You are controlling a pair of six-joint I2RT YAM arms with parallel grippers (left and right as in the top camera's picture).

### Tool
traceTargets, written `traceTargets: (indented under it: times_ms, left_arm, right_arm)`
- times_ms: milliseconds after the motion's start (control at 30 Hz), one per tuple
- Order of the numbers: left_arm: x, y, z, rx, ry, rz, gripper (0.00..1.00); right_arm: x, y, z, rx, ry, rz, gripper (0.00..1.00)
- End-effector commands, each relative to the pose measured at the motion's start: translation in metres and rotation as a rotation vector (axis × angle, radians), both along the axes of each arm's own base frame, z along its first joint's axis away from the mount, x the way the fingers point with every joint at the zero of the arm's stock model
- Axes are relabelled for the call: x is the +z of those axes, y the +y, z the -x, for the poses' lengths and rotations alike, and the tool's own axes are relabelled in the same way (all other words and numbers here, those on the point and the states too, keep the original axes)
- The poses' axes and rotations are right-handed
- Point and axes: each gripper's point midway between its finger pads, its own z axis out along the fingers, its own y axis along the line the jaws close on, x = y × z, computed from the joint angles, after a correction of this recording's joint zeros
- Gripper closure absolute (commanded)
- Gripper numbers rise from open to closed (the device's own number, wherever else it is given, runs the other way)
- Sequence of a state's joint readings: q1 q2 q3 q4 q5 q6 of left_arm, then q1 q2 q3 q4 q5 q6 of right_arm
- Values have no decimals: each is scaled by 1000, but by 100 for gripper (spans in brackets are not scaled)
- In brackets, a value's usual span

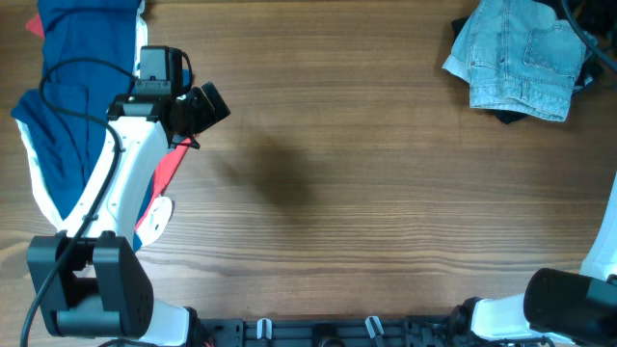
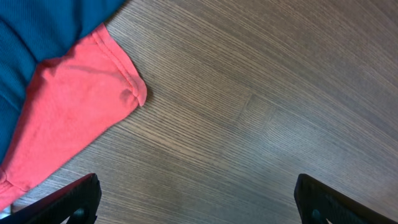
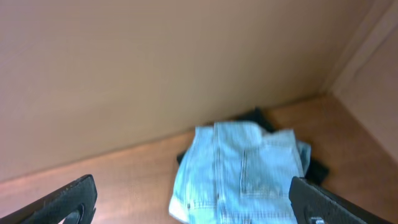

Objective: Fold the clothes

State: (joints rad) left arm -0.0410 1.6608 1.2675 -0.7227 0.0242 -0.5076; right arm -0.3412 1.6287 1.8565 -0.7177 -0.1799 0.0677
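Folded pale-blue denim shorts (image 1: 521, 58) lie at the table's far right on a black garment (image 1: 505, 116). In the right wrist view the shorts (image 3: 242, 174) lie ahead of my right gripper (image 3: 193, 205), which is open, empty and apart from them, with the black garment (image 3: 255, 116) showing behind. A navy garment (image 1: 72, 87) with red (image 1: 166, 169) and white (image 1: 154, 217) parts lies at the far left under my left arm. My left gripper (image 1: 207, 106) is open and empty over bare wood (image 2: 196, 202), with the red corner (image 2: 68, 118) just to its left.
The wooden table (image 1: 366, 193) fills the overhead view. My right arm's base (image 1: 559, 304) sits at the front right edge. A plain wall (image 3: 155, 68) rises behind the shorts in the right wrist view.
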Motion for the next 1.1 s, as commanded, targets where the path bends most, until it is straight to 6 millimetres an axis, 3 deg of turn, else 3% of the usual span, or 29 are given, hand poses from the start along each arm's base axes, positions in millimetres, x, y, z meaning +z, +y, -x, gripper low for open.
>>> traceTargets:
  times_ms: [0, 33, 67, 167, 300, 400, 500, 633, 800, 1067]
  left_arm:
    - [1, 1, -2, 11, -3, 8, 0]
    - [1, 1, -2, 11, -3, 8, 0]
    - [1, 1, -2, 11, -2, 8, 0]
    - [1, 1, -2, 11, -2, 9, 0]
    - [1, 1, -2, 11, -3, 9, 0]
    - [1, 1, -2, 11, -2, 8, 0]
    - [1, 1, -2, 11, -2, 8, 0]
    - [1, 1, -2, 11, -2, 8, 0]
    - [1, 1, -2, 11, -2, 8, 0]
    - [1, 1, -2, 11, -2, 8, 0]
  right_arm:
    - [3, 29, 21, 45, 39, -29, 0]
    - [6, 38, 27, 60, 44, -31, 0]
    - [16, 63, 41, 108, 35, -27, 0]
    - [26, 105, 60, 187, 14, 8, 0]
    - [17, 137, 84, 241, 16, 61, 0]
    - [7, 158, 87, 293, -61, 70, 0]
    - [-9, 167, 85, 320, -193, 39, 0]
    - [-54, 177, 99, 377, -353, 35, 0]
    - [-118, 172, 136, 333, -472, -15, 0]
    - [-166, 161, 169, 273, -495, -28, 0]
